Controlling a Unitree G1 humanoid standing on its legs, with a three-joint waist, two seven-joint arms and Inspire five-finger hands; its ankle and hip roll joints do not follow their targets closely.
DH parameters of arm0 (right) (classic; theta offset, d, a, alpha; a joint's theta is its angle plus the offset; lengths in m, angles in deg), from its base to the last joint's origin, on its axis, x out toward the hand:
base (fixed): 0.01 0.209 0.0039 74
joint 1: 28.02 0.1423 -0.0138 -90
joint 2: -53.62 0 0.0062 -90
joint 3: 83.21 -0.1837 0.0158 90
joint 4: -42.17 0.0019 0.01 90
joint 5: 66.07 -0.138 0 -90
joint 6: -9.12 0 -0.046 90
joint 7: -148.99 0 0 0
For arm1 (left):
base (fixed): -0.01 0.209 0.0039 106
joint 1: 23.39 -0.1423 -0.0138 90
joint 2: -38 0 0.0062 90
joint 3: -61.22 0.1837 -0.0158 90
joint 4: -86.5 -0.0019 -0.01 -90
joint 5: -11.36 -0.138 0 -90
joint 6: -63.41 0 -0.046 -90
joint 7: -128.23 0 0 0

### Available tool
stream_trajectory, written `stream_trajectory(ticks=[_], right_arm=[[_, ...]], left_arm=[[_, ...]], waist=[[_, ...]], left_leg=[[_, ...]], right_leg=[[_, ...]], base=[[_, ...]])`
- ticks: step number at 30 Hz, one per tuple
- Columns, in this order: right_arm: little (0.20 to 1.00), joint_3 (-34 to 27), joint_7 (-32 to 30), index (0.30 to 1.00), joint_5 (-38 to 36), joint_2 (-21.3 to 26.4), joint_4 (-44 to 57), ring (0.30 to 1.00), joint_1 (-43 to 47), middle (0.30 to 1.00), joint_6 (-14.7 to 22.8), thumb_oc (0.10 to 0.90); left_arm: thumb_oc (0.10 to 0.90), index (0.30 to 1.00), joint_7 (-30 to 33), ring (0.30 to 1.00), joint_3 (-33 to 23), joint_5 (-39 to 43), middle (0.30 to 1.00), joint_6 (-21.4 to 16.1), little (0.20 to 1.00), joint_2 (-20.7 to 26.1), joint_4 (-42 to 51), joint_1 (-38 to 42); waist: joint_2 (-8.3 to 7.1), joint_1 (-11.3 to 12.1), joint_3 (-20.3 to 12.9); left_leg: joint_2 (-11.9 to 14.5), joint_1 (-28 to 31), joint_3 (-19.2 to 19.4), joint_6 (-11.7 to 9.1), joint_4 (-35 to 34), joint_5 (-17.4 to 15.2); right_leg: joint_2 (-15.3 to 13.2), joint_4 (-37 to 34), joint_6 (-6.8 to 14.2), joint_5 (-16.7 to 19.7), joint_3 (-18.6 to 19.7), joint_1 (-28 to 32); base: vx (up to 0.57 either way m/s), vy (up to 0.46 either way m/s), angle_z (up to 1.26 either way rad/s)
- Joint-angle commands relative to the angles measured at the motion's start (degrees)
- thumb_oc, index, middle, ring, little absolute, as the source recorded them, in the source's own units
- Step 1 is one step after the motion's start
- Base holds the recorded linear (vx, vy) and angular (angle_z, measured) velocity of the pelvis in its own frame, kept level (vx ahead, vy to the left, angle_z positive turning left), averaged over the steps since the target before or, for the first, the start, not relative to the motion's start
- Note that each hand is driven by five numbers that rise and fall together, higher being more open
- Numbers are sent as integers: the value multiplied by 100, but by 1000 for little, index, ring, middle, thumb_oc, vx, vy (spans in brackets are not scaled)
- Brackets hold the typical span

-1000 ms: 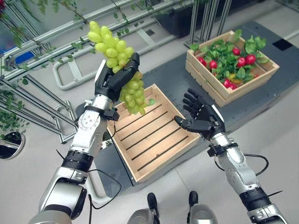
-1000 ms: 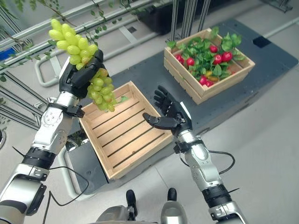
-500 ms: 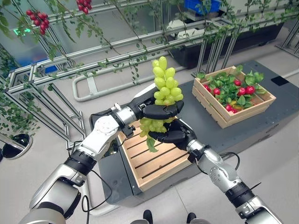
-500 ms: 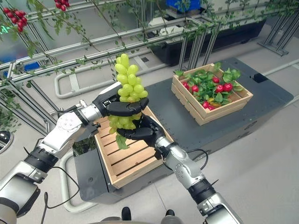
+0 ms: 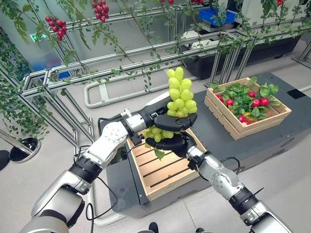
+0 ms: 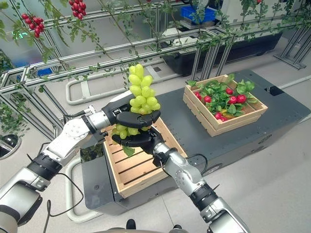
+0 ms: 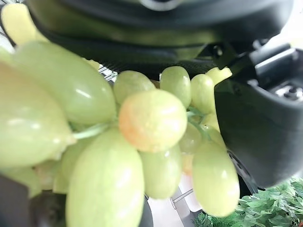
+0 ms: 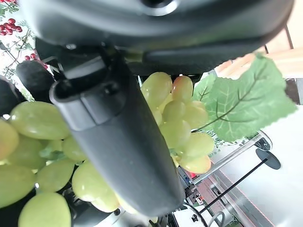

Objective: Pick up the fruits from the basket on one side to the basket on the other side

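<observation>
A bunch of green grapes [image 5: 180,94] stands upright above the empty slatted crate [image 5: 165,170]. My left hand [image 5: 163,119] is shut round its middle, so the top grapes stick up over the fingers. My right hand [image 5: 176,144] sits just beneath, palm up, with fingers still open beside the lower grapes and a green leaf [image 8: 246,101]. Up close, grapes [image 7: 151,118] press against the left palm, and the right thumb [image 8: 118,142] lies across grapes [image 8: 175,113]. The second crate [image 5: 228,116] stands farther right on the platform, holding red fruits [image 5: 256,102] among leaves.
Both crates rest on a dark low platform [image 5: 291,131]. Behind it run metal racks [image 5: 121,53] hung with vines and red berry clusters [image 5: 54,26]. A blue bin [image 5: 216,14] sits at the back. Grey floor lies all round.
The left arm swung the bunch from high on the left to over the empty crate. The right hand rose under it, still open. The camera also shifted.
</observation>
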Motion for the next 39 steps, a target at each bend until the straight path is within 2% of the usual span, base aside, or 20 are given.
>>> stream_trajectory(ticks=[1, 6, 7, 8, 16, 18, 19, 21, 28, 39], right_arm=[[900, -237, -50, 900, -554, -650, 293, 900, 863, 900, 930, 800], [900, -329, -80, 900, -477, -697, 312, 900, 859, 900, 1157, 800], [528, -357, 14, 528, -511, -725, 312, 528, 833, 528, 1209, 552], [300, -375, -19, 300, -518, -731, 335, 300, 808, 300, 1244, 400], [300, -494, -68, 300, -527, -732, 233, 300, 702, 300, 1393, 400], [300, -519, -91, 300, -510, -739, 229, 300, 668, 300, 1402, 400], [300, -535, -108, 300, -505, -745, 220, 300, 659, 300, 1406, 400], [300, -580, -130, 300, -461, -753, 221, 300, 637, 300, 1391, 400], [300, -617, -203, 300, -394, -761, 175, 300, 598, 300, 1428, 400], [300, -787, -221, 300, -350, -661, 79, 300, 208, 300, 1480, 400]], left_arm=[[400, 300, 244, 300, -37, 279, 300, -297, 300, -326, -690, 1150], [400, 300, 370, 300, -208, 266, 300, -288, 300, -387, -1196, 957], [400, 300, 419, 300, -270, 257, 300, -323, 300, -419, -1389, 876], [400, 300, 434, 300, -313, 241, 300, -340, 300, -436, -1483, 827], [400, 300, 834, 300, -636, 245, 300, -521, 300, -540, -2108, 581], [424, 335, 965, 335, -711, 241, 335, -501, 335, -576, -2188, 540], [467, 401, 1041, 401, -760, 207, 401, -481, 401, -606, -2227, 510], [800, 900, 1148, 900, -847, 161, 900, -404, 900, -651, -2324, 452], [800, 900, 1585, 900, -1025, -14, 900, -389, 900, -685, -2496, 398], [800, 900, 2786, 900, -1503, -523, 900, -108, 900, -543, -2678, 108]], waist=[[13, 79, -649], [13, 60, -660], [11, 52, -659], [9, 48, -662], [-5, 24, -668], [-11, 20, -667], [-14, 19, -662], [-14, 9, -653], [-24, -5, -646], [-17, -73, -648]], left_leg=[[85, 146, 83, -119, 9, -553], [108, 153, 108, -118, 9, -547], [112, 159, 116, -117, 9, -547], [117, 160, 119, -117, 9, -550], [137, 166, 153, -125, 9, -540], [138, 173, 150, -123, 9, -546], [139, 174, 149, -122, 9, -546], [140, 175, 150, -121, 9, -548], [158, 177, 167, -127, 9, -541], [192, 179, 237, -130, 9, -524]], right_leg=[[-268, 12, -181, -177, -200, 173], [-266, 12, -181, -167, -171, 151], [-263, 12, -184, -166, -158, 147], [-263, 12, -185, -169, -154, 146], [-267, 12, -185, -168, -132, 131], [-266, 12, -189, -170, -130, 132], [-265, 12, -192, -170, -132, 132], [-261, 12, -197, -174, -124, 129], [-266, 12, -197, -169, -126, 126], [-256, 12, -186, -140, -66, 86]], base=[[0, 0, 0], [0, 0, 0], [0, 0, 0], [0, 0, 0], [0, 0, 0], [0, 0, 0], [0, 0, 0], [0, 0, 0], [0, 0, 0], [0, 0, 0]])
